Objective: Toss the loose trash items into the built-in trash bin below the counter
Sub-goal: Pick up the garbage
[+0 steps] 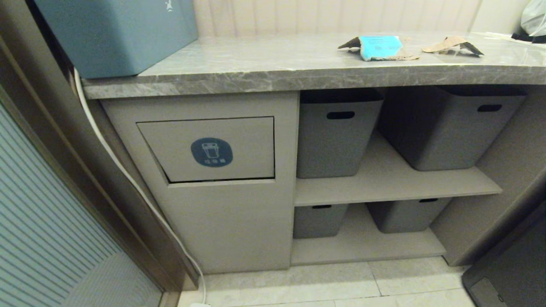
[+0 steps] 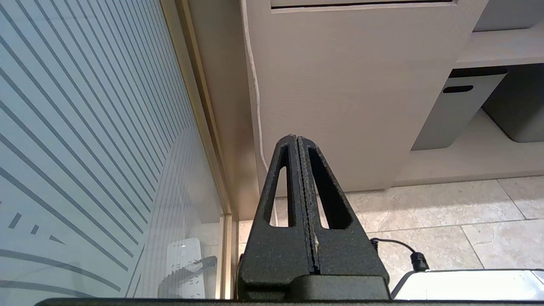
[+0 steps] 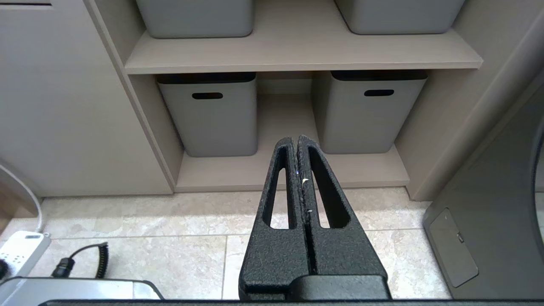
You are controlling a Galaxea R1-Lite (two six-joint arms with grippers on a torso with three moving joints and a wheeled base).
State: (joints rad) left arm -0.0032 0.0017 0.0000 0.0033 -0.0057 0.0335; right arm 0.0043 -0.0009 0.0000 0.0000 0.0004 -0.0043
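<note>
though up on the counter point(image 1: 264, 64), scraps point(image 1: 379, 47) beyond either gripper

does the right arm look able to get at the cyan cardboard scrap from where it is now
Probably not yet: the right hand is shut, low by the floor-level tubs, while the cyan scrap lies up on the counter.

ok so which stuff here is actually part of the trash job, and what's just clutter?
Job:
- cyan-faced cardboard scrap on the counter
- plain tan scrap, to its right
- trash bin flap with the blue bin sticker

Just there:
- grey storage tubs on the shelves
- teal box
- white cable
- power strip on the floor
</note>
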